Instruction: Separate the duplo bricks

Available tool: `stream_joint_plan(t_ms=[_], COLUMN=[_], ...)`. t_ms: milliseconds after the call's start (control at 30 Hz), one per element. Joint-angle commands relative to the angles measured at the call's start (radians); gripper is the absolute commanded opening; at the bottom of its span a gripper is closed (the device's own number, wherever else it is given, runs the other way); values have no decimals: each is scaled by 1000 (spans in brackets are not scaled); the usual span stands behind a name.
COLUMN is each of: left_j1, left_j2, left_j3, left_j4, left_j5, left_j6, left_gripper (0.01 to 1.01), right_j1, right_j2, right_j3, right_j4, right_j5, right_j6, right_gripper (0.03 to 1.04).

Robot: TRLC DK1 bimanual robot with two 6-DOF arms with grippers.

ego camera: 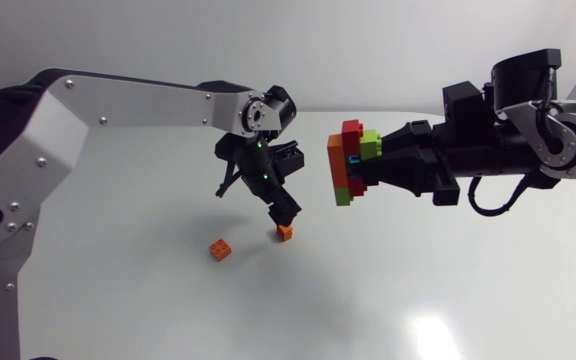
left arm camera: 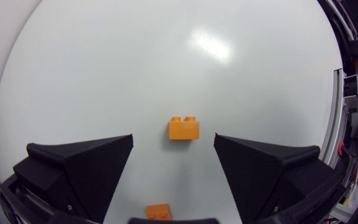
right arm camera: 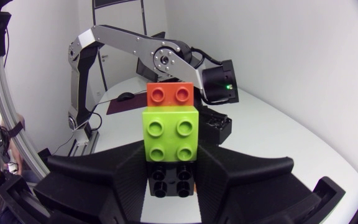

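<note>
My right gripper (ego camera: 370, 165) is held above the table, shut on a stack of duplo bricks (ego camera: 346, 163). In the right wrist view a lime green brick (right arm camera: 170, 134) sits between the fingers (right arm camera: 92, 177), with an orange-red brick (right arm camera: 170, 95) past it and a black brick (right arm camera: 169, 180) nearer the palm. My left gripper (ego camera: 280, 212) points down at the table, open and holding nothing. A small orange brick (left arm camera: 184, 129) lies on the table in the gap between its fingertips (left arm camera: 114, 146), touching neither. A second orange brick (ego camera: 221, 250) lies to its left.
The white table (ego camera: 418, 290) carries the two loose orange bricks (ego camera: 285, 232). The left arm's grey links (ego camera: 138, 105) come in from the left, and the stack hangs close to the right of the left wrist.
</note>
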Motion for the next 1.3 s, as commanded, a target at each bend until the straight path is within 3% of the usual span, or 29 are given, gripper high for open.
stream_joint_plan(t_ms=[0,800,1033,1233,1267], left_j1=[-12,-71,-72,-69,-69], left_j2=[47,162,177,177,174], left_j3=[-2,110,112,84,75], left_j4=[2,-48,-50,-22,-11], left_j5=[-23,-127,-127,-127,-127], left_j6=[-32,-40,-35,-35,-35], left_gripper=[908,849,739,467,466], right_j1=[-12,-40,-43,-43,-43], right_j2=[13,6,10,13,13], right_j3=[-33,-40,-40,-37,-36], right_j4=[14,20,21,21,21], right_j5=[-19,-36,-41,-44,-46], right_j6=[-19,-21,-24,-25,-25], right_gripper=[156,156,156,156,156])
